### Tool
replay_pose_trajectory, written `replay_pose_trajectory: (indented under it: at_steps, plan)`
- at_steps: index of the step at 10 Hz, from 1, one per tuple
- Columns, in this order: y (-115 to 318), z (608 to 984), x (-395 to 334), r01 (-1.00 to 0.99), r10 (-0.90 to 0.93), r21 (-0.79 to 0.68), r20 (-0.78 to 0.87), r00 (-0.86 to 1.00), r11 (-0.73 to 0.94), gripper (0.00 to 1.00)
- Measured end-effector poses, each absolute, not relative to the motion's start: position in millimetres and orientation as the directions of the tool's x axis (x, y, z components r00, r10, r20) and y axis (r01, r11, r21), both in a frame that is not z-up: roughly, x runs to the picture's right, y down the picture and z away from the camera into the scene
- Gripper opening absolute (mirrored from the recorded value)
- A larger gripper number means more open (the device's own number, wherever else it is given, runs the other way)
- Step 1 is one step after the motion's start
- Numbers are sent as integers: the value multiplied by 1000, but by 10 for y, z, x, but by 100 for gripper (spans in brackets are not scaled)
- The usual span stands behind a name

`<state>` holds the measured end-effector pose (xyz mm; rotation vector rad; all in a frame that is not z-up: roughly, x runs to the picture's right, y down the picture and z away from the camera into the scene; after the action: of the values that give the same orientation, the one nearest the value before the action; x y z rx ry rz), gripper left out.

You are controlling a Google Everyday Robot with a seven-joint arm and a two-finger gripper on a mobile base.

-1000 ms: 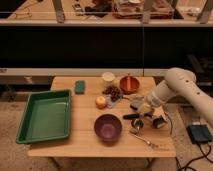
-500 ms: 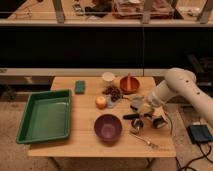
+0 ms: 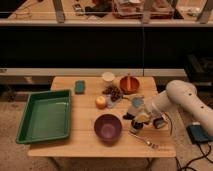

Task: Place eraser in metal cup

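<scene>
Gripper (image 3: 137,118) on the white arm hangs low over the right side of the wooden surface (image 3: 82,145), right of the purple bowl (image 3: 108,127) and just on the near side of the light-blue cup (image 3: 136,102). It is shut, but I cannot tell whether it is clamped on something thin, and the eraser cannot be made out. A small pale, shiny thing just beneath it looks like the metal cup (image 3: 136,127), so the arm seems posed there for the drop. At the left lies a green tray (image 3: 47,93). A white cup (image 3: 108,77), an orange bowl (image 3: 129,84) and a teal block (image 3: 79,86) sit far. Beyond are a dark wall and a cluttered bench.
</scene>
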<state>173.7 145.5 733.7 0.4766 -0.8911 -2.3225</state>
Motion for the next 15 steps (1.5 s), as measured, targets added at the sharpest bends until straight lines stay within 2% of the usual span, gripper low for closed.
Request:
replay_pose_trajectory:
  at_steps: [10,12,15]
  plan:
    - [1792,7518,1701,340,-584,703,-131,-801,-625,0]
    - [1796,7552,1736,348,-584,700,-122,-802,-624,13]
    - [1809,7628,1756,361,-594,700,-110,-797,-615,43]
